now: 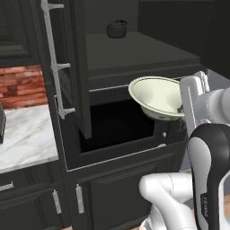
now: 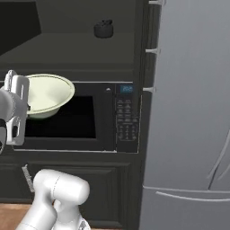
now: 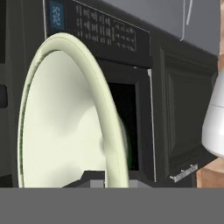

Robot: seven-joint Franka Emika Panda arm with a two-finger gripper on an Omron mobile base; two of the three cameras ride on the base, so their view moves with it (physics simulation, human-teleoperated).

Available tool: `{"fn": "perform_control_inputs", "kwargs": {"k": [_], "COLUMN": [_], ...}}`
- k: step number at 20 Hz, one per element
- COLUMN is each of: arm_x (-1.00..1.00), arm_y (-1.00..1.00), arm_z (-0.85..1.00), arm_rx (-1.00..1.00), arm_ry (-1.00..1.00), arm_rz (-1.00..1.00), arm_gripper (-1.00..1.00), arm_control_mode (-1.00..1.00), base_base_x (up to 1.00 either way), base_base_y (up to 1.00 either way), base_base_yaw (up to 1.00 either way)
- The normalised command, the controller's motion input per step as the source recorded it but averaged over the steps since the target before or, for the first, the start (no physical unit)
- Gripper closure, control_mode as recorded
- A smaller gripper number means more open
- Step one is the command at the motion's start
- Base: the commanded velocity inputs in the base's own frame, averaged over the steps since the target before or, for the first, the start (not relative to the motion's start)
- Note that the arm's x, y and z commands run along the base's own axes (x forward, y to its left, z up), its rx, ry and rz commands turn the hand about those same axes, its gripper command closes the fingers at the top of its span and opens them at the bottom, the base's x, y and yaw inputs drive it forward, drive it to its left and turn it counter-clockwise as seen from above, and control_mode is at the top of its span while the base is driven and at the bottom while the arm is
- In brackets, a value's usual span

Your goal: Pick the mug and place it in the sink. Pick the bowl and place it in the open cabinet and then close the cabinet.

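Am holding pale cream shallow bowl (image 1: 158, 96) by rim, gripper (image 1: 183, 108) clamped; am aiming to lift above dark cabinet shelf (image 1: 134, 54), keeping level.

Setting was a home kitchen, rendered. Evidence: built-in microwave (image 2: 78, 117) with keypad and lit display, set in dark charcoal cabinetry (image 1: 121, 188) with silver bar handles. Tall grey fridge (image 2: 188, 112) stood to the right of it. Marble-look counter (image 1: 24, 134) on the left, red brick backsplash (image 1: 22, 85) behind it. A small dark kettle (image 1: 117, 28) sat far back on the shelf above the microwave.
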Motion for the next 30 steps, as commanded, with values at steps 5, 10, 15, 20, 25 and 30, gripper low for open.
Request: {"fn": "perform_control_inputs", "kwargs": {"k": [5,10,15,20,25,30], "arm_x": [0.0,0.0,0.0,0.0,0.0,0.0], "arm_y": [0.0,0.0,0.0,0.0,0.0,0.0], "arm_z": [0.0,0.0,0.0,0.0,0.0,0.0], "arm_rx": [0.0,0.0,0.0,0.0,0.0,0.0], "arm_ry": [0.0,0.0,0.0,0.0,0.0,0.0], "arm_rz": [0.0,0.0,0.0,0.0,0.0,0.0], "arm_gripper": [1.0,1.0,1.0,1.0,1.0,1.0], "arm_control_mode": [1.0,1.0,1.0,1.0,1.0,1.0], "base_base_x": [0.34,0.35,0.24,0.16,0.03,0.0], "base_base_y": [-0.04,-0.11,-0.14,-0.09,-0.11,-0.08], "base_base_yaw": [0.12,0.12,0.11,0.09,0.05,0.01]}}
